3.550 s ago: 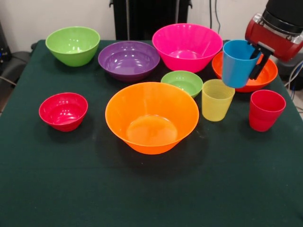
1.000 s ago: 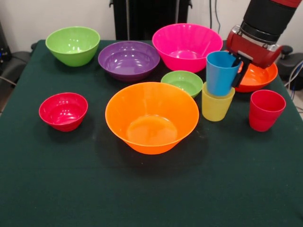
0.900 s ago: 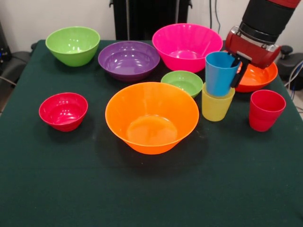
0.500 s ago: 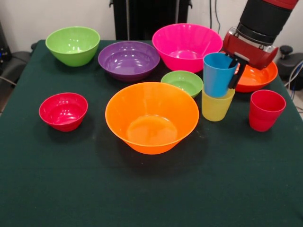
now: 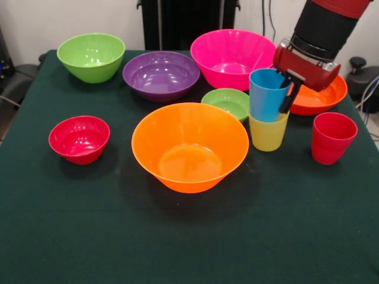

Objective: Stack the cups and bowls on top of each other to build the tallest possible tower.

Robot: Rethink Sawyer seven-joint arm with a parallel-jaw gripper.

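Note:
My gripper is shut on the right rim of the blue cup, one finger inside and one outside. The blue cup's base sits in the mouth of the yellow-green cup, which stands on the table. The red cup stands alone to the right. The big orange bowl is at the centre, with the small green bowl behind it. The pink bowl, purple bowl and lime green bowl line the far side. The red-orange bowl is partly hidden behind my gripper. The small red bowl sits left.
The table is covered in dark green cloth. The robot's black pedestal stands at the far edge. Dark equipment shows at the far left edge and far right edge.
My gripper carried the blue cup left from above the red-orange bowl and lowered it into the yellow-green cup. In the last second it has shifted slightly further left.

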